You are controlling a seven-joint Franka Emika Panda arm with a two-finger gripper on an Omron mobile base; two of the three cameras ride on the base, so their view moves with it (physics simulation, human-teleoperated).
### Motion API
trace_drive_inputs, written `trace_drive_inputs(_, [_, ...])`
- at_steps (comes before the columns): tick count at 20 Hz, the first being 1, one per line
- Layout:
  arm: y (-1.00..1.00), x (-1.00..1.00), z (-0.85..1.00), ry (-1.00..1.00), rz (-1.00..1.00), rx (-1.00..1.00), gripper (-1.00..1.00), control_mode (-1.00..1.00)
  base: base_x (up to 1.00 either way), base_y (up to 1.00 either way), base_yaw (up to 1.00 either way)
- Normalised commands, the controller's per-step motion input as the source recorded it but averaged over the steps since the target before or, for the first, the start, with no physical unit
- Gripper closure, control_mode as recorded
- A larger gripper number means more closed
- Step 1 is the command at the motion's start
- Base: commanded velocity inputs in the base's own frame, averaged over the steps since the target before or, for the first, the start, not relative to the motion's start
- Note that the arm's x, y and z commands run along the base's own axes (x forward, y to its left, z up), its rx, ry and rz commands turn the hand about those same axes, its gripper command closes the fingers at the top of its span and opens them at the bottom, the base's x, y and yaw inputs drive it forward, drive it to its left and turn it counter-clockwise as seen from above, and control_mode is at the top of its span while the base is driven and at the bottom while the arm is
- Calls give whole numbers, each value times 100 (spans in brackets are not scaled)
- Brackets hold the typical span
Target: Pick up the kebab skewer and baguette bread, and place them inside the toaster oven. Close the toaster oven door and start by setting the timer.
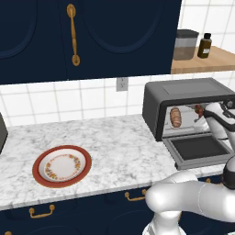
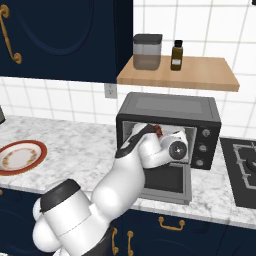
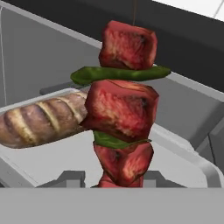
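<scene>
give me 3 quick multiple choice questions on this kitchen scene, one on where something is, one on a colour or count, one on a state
1. Where is the baguette bread?
A. on the plate
B. inside the toaster oven
C. on the wooden shelf

2. What colour is the plate's rim?
A. red
B. blue
C. green

3. How is the toaster oven door?
A. shut
B. dropped open
C. missing

Answers:
1 B, the loaf lies in the toaster oven cavity.
2 A, a red band rings the plate.
3 B, the door lies flat in front of the opening while the tool holds the kebab skewer inside.

kebab skewer [image 3: 124,105] hiding baguette bread [image 3: 41,120] end, fingertips visible either side of skewer, stick's top cropped
</scene>
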Motion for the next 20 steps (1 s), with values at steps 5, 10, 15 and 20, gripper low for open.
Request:
trace_drive_inputs(5, [0,8,0,0,-6,14,100,-100,0,0,0])
trace_drive_inputs(10, [0,6,0,0,-6,13,100,-100,0,0,0])
trace_drive_inputs(15, [0,0,-7,0,-7,13,100,-100,0,0,0])
trace_drive_inputs(20, [0,0,0,0,-6,13,100,-100,0,0,0])
